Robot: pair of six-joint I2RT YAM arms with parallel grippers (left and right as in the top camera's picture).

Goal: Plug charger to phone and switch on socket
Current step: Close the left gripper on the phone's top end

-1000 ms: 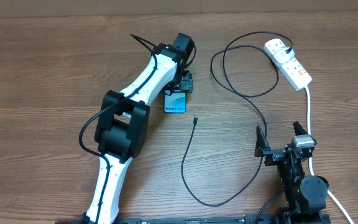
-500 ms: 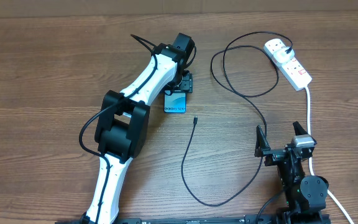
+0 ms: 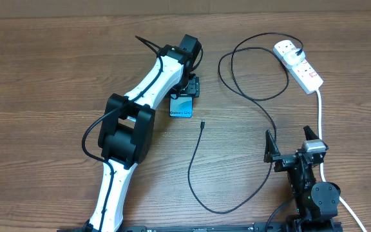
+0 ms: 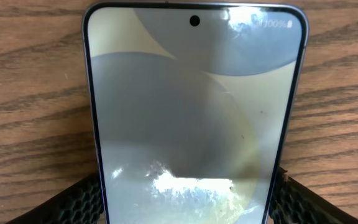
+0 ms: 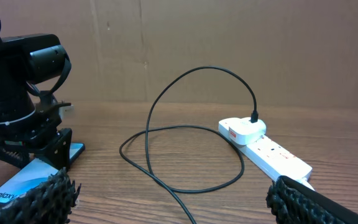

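Overhead, the phone [image 3: 181, 107] is seen lying screen-up on the wooden tabletop [image 3: 44, 77], left of centre, with the left jaws closed on the end farther from the robot's base. In the left wrist view, textured pads [image 4: 73, 202] are shown pressed against both long edges of the handset (its screen is washed with glare). The charger [image 3: 263, 113] is left unconnected: its small connector tip [image 3: 201, 125] rests loose on the wood near the phone's right corner, apart from it. From there the black cable is looped toward the front edge and back up to a white plug [image 3: 287, 48], which is seated in the far end of the socket [image 3: 303, 69] at the upper right. The right jaws are held spread wide and gripping nothing, raised above the table by the front edge, just beside the socket's thick white cord [image 3: 319, 109].
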